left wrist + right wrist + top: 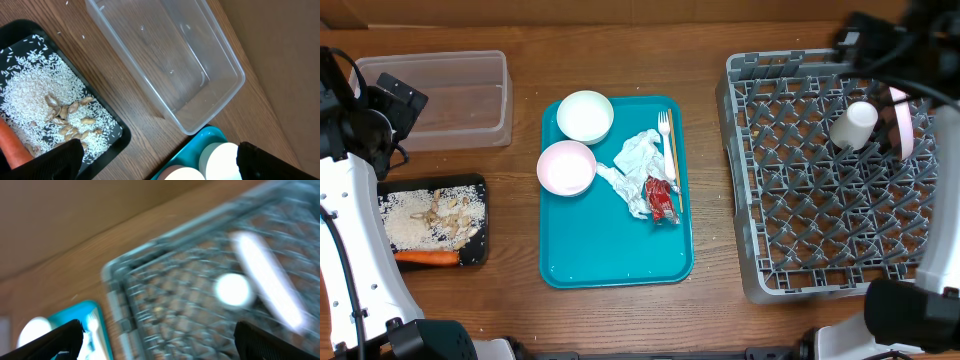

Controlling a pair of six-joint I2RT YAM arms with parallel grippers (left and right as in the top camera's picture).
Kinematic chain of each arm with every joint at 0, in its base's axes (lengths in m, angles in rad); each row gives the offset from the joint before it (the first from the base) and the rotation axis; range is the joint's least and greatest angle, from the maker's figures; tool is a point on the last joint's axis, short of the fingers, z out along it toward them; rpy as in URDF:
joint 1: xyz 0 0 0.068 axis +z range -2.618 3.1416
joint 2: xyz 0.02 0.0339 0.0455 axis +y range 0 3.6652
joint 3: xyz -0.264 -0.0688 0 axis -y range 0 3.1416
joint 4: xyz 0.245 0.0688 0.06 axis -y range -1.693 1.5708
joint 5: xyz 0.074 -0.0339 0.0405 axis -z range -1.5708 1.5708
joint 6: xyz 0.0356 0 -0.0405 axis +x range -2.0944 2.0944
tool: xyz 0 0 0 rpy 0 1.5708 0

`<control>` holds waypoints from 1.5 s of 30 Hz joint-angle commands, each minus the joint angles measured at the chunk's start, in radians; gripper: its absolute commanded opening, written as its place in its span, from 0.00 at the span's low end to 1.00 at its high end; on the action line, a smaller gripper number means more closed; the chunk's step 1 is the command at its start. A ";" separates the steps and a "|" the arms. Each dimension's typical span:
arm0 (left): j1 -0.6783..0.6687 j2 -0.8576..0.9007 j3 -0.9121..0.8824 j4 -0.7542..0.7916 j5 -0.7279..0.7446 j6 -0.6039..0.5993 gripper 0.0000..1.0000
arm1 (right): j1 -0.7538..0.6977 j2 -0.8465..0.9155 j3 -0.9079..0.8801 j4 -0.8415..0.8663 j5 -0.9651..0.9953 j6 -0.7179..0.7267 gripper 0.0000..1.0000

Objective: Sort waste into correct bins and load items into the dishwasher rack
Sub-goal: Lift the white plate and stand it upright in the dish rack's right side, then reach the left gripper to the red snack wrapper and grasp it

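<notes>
Robotics lab bench, dressed as a dish-clearing station. Brown wood-grain tabletop (515, 320) carries a large square grey plastic dishwasher rack (742, 210) standing loose on the wood. Also on it: a flat teal plastic tray (610, 255), a clear plastic rectangular tub (450, 105), a shallow black rectangular tray (482, 225). 2 robot arms flank the layout: white-cased left arm (345, 200), white-cased right arm (885, 45). Plain brown surface (285, 45) lies beyond the table edge.

Table: brown wooden tabletop (620, 320), grain running left to right, fills the overhead view.
Beyond the far edge: plain tan surface (290, 50); wall or floor, unclear.
Light: even, soft, faint shadows.
</notes>
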 commanded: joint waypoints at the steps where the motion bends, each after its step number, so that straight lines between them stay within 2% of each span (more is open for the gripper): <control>1: -0.001 -0.004 0.007 -0.003 0.003 -0.006 1.00 | -0.082 -0.008 0.003 -0.005 0.050 0.045 1.00; 7: -0.001 -0.004 0.007 -0.003 0.003 -0.006 1.00 | -0.147 -0.008 0.003 -0.005 0.050 0.045 1.00; 13: -0.001 -0.004 0.007 -0.002 0.007 -0.006 1.00 | -0.147 -0.008 0.003 -0.005 0.050 0.045 1.00; 15: -0.001 -0.004 0.007 0.008 0.014 -0.053 1.00 | -0.147 -0.008 0.003 -0.005 0.050 0.045 1.00; 16: -0.001 -0.004 0.007 -0.011 0.067 -0.063 1.00 | -0.147 -0.008 0.003 -0.005 0.050 0.045 1.00; 18: -0.002 -0.004 0.007 -0.116 0.262 -0.046 1.00 | -0.147 -0.008 0.003 -0.005 0.050 0.045 1.00; 21: -0.041 0.009 0.006 -0.222 0.426 0.060 1.00 | -0.147 -0.008 0.003 -0.005 0.050 0.045 1.00; 23: -0.107 0.010 0.006 -0.262 0.441 0.150 1.00 | -0.147 -0.008 0.003 -0.005 0.050 0.045 1.00; 25: -0.212 0.010 0.006 -0.289 0.395 0.189 1.00 | -0.147 -0.008 0.003 -0.005 0.050 0.045 1.00; 29: -0.452 0.010 0.006 -0.285 0.255 0.164 1.00 | -0.147 -0.008 0.003 -0.005 0.050 0.045 1.00; 31: -0.613 0.012 0.006 -0.253 0.126 0.136 1.00 | -0.147 -0.008 0.003 -0.005 0.050 0.045 1.00; 34: -0.746 0.021 0.006 -0.201 0.036 0.136 1.00 | -0.147 -0.008 0.003 -0.005 0.050 0.045 1.00; 39: -0.925 0.034 0.006 -0.110 0.011 0.129 1.00 | -0.147 -0.008 0.003 -0.005 0.050 0.045 1.00; 42: -0.989 0.065 0.006 -0.104 -0.003 0.055 1.00 | -0.147 -0.008 0.003 -0.005 0.050 0.045 1.00; 43: -1.015 0.101 0.006 -0.115 -0.010 -0.032 1.00 | -0.147 -0.007 0.003 -0.005 0.050 0.045 1.00; 45: -1.039 0.154 0.006 -0.119 -0.016 -0.111 1.00 | -0.147 -0.008 0.003 -0.005 0.050 0.045 1.00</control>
